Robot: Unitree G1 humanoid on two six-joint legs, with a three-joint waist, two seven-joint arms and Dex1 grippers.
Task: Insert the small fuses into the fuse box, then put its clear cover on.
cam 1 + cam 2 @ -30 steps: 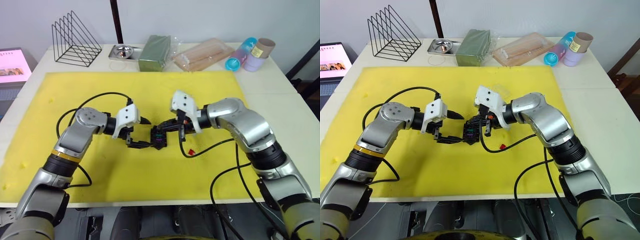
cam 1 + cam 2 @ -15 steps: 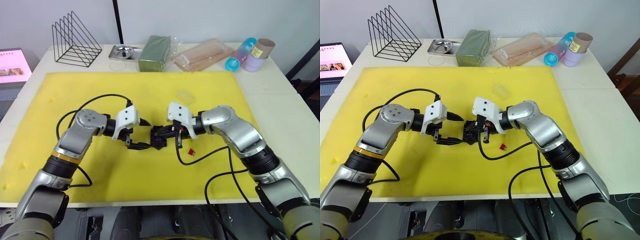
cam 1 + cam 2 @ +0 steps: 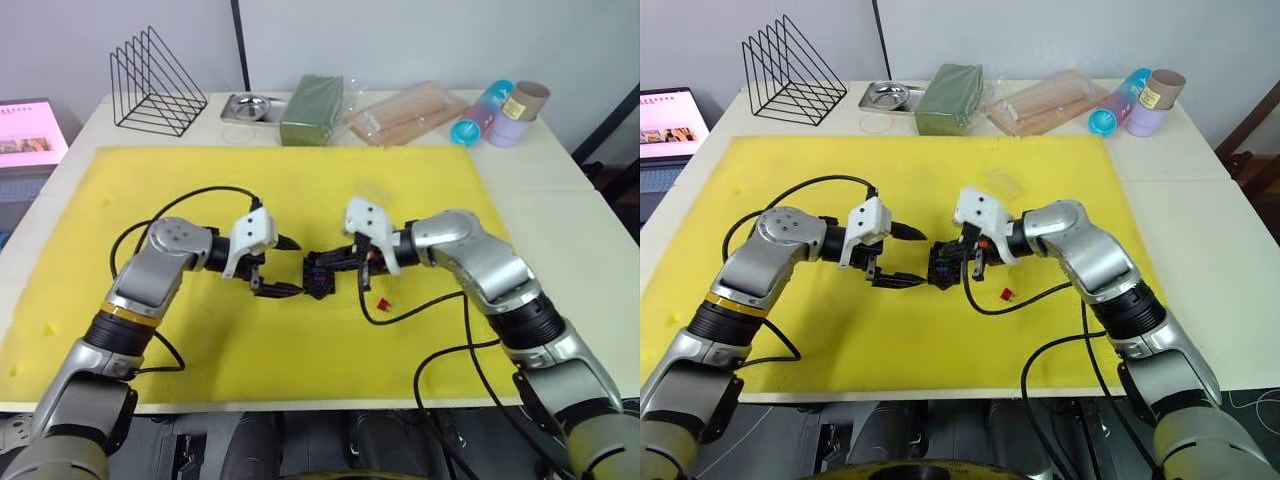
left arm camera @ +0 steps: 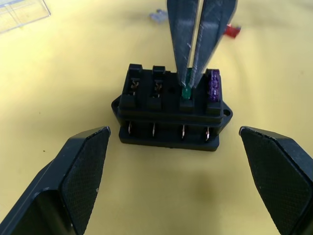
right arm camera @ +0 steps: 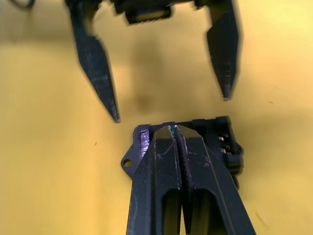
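Left eye view: sitting mid-mat on the yellow mat [image 3: 200, 340], the fuse box [image 3: 318, 276], with both arms closing in from either side. Left hand [image 3: 283, 266] spread wide just beside the box; right hand [image 3: 350, 268] coming in from the other side. Red fuse [image 3: 382, 303] lying loose on the mat near the right arm's cable. Clear cover [image 3: 372, 190] resting farther back on the mat. Wire rack [image 3: 152, 82], metal tray [image 3: 246, 105] and green block [image 3: 312, 108] lining the bench [image 3: 560, 200] at the back.

Left wrist view: looking straight at the box [image 4: 171, 107], own fingers [image 4: 78, 176] standing well apart on both sides, not touching it. Right hand [image 4: 192, 81] pressed together, pinching the green fuse [image 4: 186, 91] at a slot on top. Purple fuse [image 4: 213, 84] already seated in the next slot over. Pale grey fuse [image 4: 157, 15] lying on the mat behind.

Right wrist view: fingers [image 5: 166, 161] squeezed tight over the box, a sliver of green peeking at the tips.
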